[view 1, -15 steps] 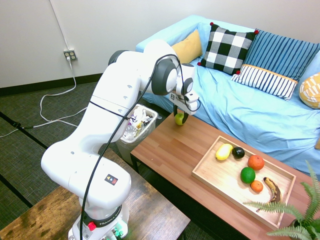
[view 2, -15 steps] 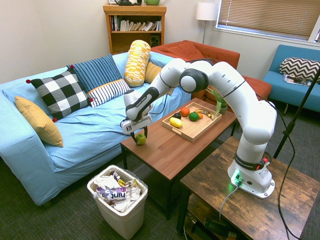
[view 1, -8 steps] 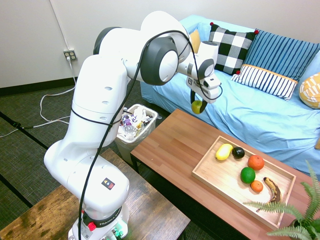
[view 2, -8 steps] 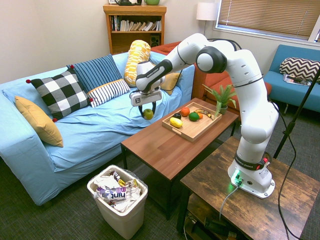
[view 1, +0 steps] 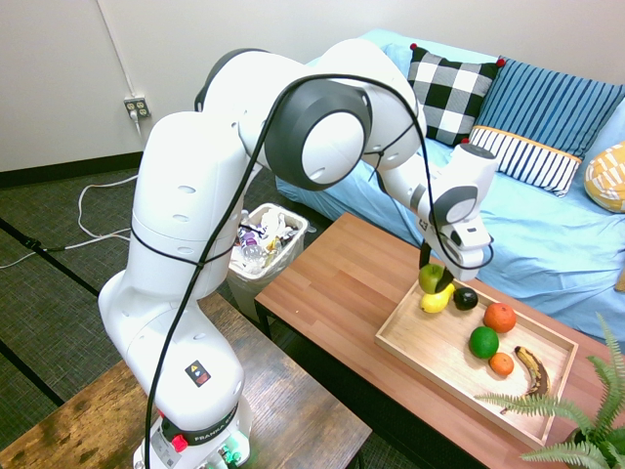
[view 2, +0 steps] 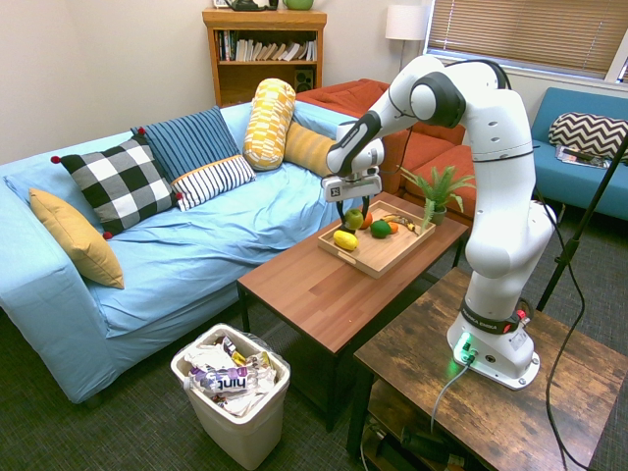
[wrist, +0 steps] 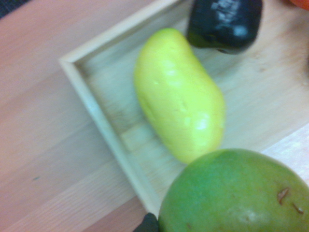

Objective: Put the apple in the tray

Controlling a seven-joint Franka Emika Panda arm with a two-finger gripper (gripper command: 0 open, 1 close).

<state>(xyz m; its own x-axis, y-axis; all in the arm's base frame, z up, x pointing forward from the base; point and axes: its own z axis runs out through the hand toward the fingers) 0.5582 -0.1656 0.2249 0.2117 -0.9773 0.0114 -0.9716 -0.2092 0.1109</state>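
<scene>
- Wrist view, close up: the apple (wrist: 236, 198) is round and glossy, mostly green with a yellower cast to one side, and it carries a couple of small brown scars on its skin.
- That apple is up in the air over the end of the tray (view 1: 405, 337) where the yellow fruit lies, and the gripper (view 1: 435, 279) has its two dark fingers clamped on it, one to each side.
- Just below it, inside the tray, is the oblong yellow fruit (view 1: 437, 297); from the first exterior view the apple overlaps it, while from the second exterior view I can see the two as separate shapes.
- Near the yellow fruit sits a dark, nearly black fruit (view 1: 466, 299). The wrist camera catches shiny highlights on it, and the second exterior view has it hard to make out behind the gripper.
- Further along the tray are a large orange fruit (view 1: 499, 317), a deep-green fruit (view 1: 483, 342), a small orange fruit (view 1: 501, 363) and a browned banana (view 1: 533, 371).
- Under the tray is the reddish-brown table (view 1: 337, 274), alongside the sofa (view 2: 186, 245) with its blue cover.
- Only the second exterior view takes in the bookshelf (view 2: 265, 54) and the floor lamp (view 2: 404, 24); the wall outlet (view 1: 138, 106) shows only in the first.
</scene>
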